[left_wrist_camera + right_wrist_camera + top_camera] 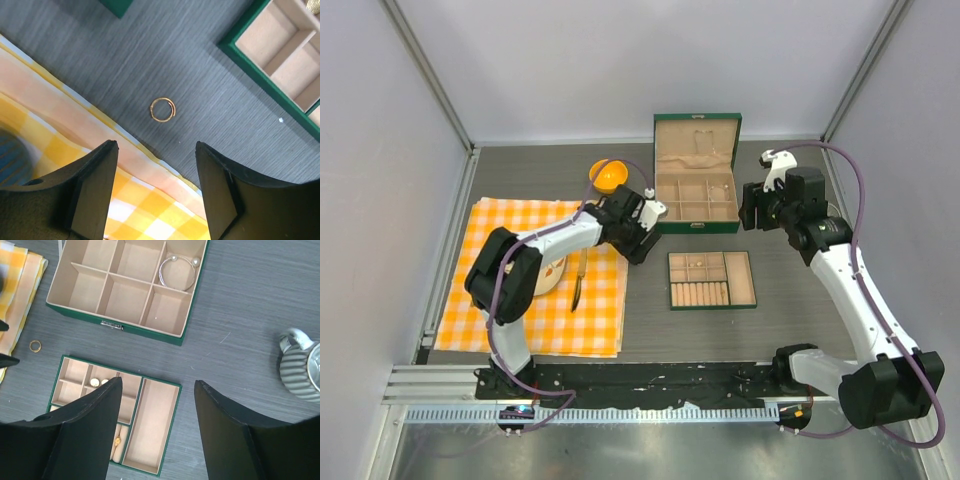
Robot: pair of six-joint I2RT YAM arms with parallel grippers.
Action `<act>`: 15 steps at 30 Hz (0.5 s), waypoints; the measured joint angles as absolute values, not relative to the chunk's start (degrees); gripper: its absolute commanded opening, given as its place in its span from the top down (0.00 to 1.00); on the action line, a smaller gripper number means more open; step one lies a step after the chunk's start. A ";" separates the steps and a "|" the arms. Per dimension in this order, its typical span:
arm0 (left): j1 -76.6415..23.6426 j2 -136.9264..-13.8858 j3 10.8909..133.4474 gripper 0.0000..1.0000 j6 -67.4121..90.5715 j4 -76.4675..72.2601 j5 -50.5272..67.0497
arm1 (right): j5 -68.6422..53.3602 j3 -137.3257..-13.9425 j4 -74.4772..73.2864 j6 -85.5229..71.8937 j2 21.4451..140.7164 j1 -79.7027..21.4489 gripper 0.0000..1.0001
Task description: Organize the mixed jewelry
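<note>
The left gripper (156, 146) gapes empty over a small gold ring (162, 109) lying on the table (150, 50) just beside the checked cloth (60, 115); it should centre, drop straight and pinch across the thin band; the right gripper (157, 384) also gapes empty.

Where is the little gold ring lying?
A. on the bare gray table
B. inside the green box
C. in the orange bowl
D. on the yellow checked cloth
A: the little gold ring lies flat on the gray table, just past the edge of the checked cloth.
</note>
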State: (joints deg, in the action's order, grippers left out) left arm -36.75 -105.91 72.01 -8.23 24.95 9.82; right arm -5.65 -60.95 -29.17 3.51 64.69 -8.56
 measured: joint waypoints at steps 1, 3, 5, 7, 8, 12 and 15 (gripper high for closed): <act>-36.77 -105.93 72.44 0.34 -8.21 24.77 9.74 | -5.69 -60.40 -29.19 3.38 64.40 -8.51 0.36; -36.80 -106.04 73.52 0.37 -8.23 24.62 9.56 | -5.72 -60.03 -29.21 3.29 64.10 -8.43 0.36; -36.84 -106.78 75.09 0.40 -8.23 24.49 9.43 | -5.74 -60.03 -29.12 3.25 63.99 -8.27 0.37; -37.01 -107.77 76.40 0.42 -8.21 24.18 9.10 | -5.87 -60.03 -29.12 3.11 63.99 -7.99 0.37; -37.08 -108.31 76.86 0.43 -8.21 24.16 8.99 | -5.93 -60.03 -29.12 3.07 63.99 -7.84 0.37; -37.23 -110.52 77.71 0.45 -8.23 24.23 8.32 | -6.15 -60.03 -29.12 3.05 63.99 -7.57 0.37; -37.36 -111.85 77.84 0.47 -8.23 24.32 7.60 | -6.33 -60.03 -29.12 3.05 63.99 -7.40 0.38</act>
